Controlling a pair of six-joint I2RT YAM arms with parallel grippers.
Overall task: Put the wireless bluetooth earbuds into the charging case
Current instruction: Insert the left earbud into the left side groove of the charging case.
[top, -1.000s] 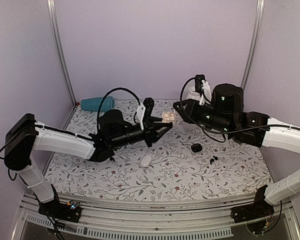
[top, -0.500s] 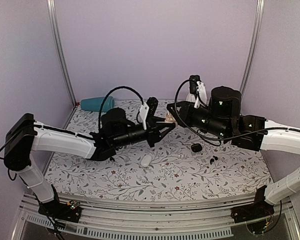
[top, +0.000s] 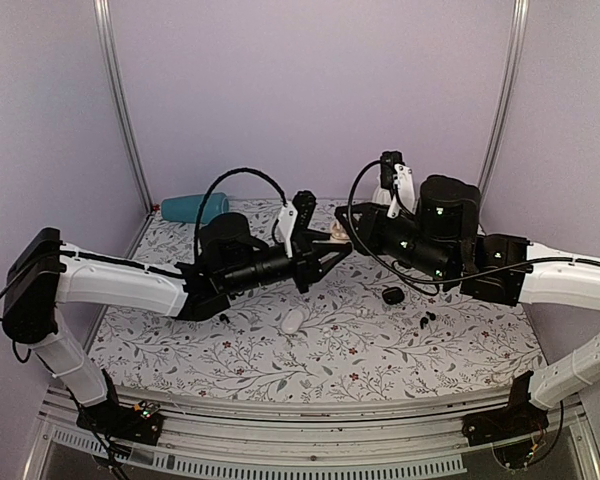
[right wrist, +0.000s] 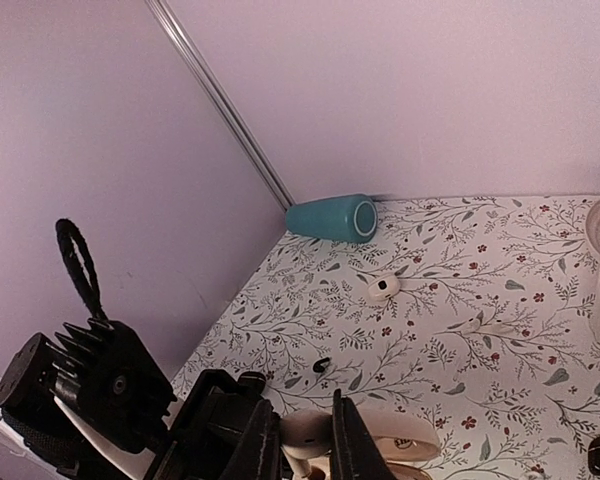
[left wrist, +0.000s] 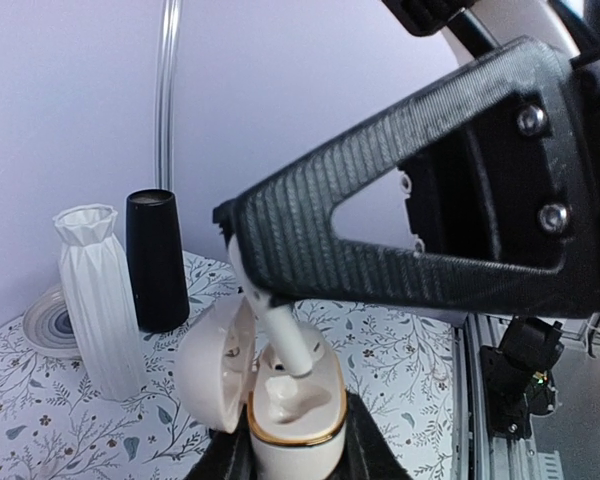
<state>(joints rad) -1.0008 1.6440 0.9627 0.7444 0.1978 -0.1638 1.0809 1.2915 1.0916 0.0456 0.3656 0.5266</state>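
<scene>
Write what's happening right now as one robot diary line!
left gripper: shut on open charging case | right gripper: shut on white earbud | earbud: lower end inside case, not released | black earbuds: on table

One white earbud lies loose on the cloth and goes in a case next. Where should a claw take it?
Take the round head, coming straight down from above. The white earbud lies flat on the cloth, round head at one end and the stem seemingly poking out sideways; pinching the head should leave the stem free for seating.
</scene>
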